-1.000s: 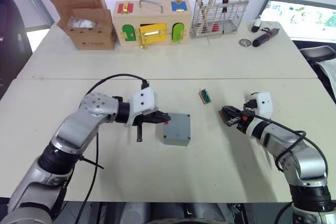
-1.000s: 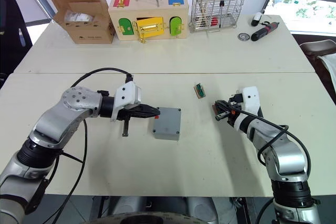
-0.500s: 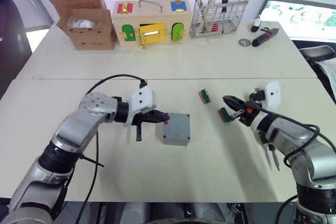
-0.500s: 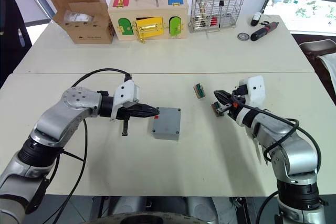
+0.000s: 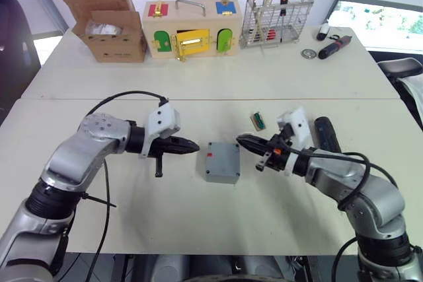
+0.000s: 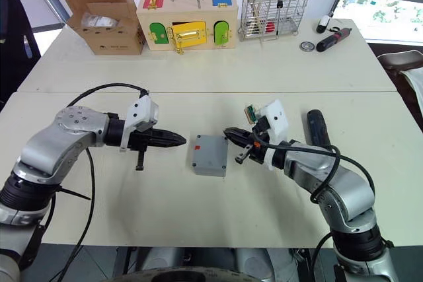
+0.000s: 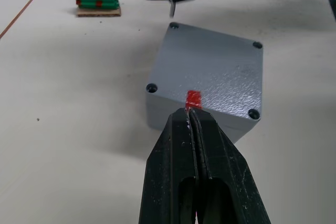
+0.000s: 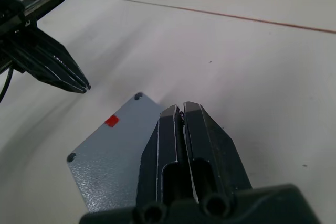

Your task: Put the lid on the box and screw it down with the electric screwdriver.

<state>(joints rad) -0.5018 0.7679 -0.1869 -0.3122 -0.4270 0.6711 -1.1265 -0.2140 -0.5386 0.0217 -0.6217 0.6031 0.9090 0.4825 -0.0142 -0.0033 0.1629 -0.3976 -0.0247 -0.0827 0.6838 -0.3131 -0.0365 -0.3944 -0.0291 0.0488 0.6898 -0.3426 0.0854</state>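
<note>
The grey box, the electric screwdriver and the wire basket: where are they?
grey box [image 5: 222, 161], left eye view, middle of its top.
electric screwdriver [image 5: 326, 134], left eye view, middle of its barrel.
wire basket [image 5: 299, 20], left eye view, front wall.

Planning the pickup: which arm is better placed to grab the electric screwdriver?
Right. The thick black cylindrical electric screwdriver lies beside the right forearm; the left pincer hovers just left of the small grey plastic box.

Grey box [image 5: 222, 161] mid-table, lid [image 7: 218, 73] seated on top; electric screwdriver [image 6: 316, 128] lying flat, well apart.
</note>
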